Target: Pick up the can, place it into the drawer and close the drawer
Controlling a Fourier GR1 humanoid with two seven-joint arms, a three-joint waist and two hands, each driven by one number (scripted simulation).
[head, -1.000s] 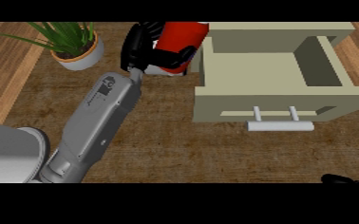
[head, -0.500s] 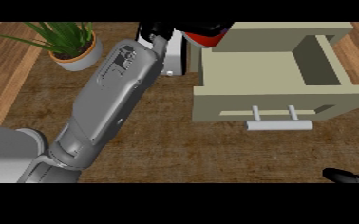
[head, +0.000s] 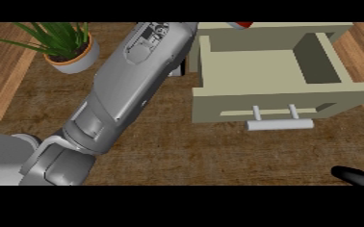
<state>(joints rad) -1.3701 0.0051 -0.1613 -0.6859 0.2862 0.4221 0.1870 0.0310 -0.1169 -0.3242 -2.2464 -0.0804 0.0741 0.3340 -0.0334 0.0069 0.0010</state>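
Note:
Only a red sliver of the can [head: 241, 25] shows at the picture's top, above the back wall of the open beige drawer [head: 265, 98]. My left forearm [head: 138, 77] runs from the lower left up to that spot, and its hand lies past the top edge, unseen. The drawer's inside is bare, and its white handle [head: 279, 124] faces me. A black tip of my right hand [head: 348, 174] shows at the lower right corner, far from the drawer.
A potted green plant [head: 68, 48] stands at the upper left, close beside my left forearm. The wooden counter [head: 213, 158] stretches in front of the drawer.
My left arm has carried the can up and to the right, from beside the drawer's left wall to above its back. The hand has passed out of the picture.

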